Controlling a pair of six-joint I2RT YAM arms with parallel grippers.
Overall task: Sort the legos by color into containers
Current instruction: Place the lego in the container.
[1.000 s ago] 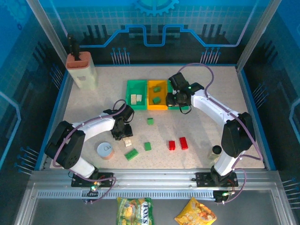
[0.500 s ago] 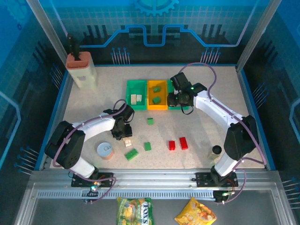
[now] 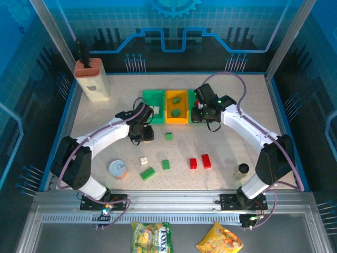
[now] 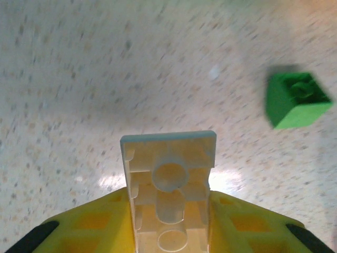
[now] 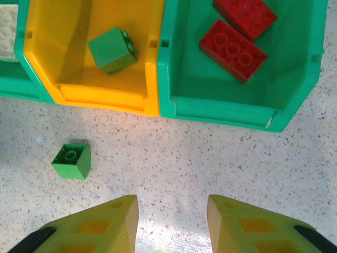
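My left gripper [image 3: 144,132] is shut on a cream-white lego [image 4: 168,195], held above the table a little short of the trays. A green lego [image 4: 297,100] lies on the table just to its right [image 3: 169,136]. My right gripper [image 5: 172,203] hangs open and empty over the table in front of the containers [image 3: 202,116]. The left green tray [image 3: 149,98] holds white legos [image 3: 152,110]. In the orange-yellow tray [image 5: 105,95] lie two green legos [image 5: 111,50]. Two red legos [image 5: 231,45] rest in the right green tray [image 5: 295,79].
Loose on the near table are a cream lego [image 3: 143,161], two green legos [image 3: 166,164] [image 3: 147,173] and two red legos [image 3: 193,163] [image 3: 206,161]. A white-lidded can [image 3: 117,169] stands near left, a dark cup [image 3: 243,168] near right, a knife block [image 3: 92,79] far left.
My left gripper has closed on one cream lego and carried it up and away toward the trays, leaving another cream lego on the table. My right gripper drifted slightly right.
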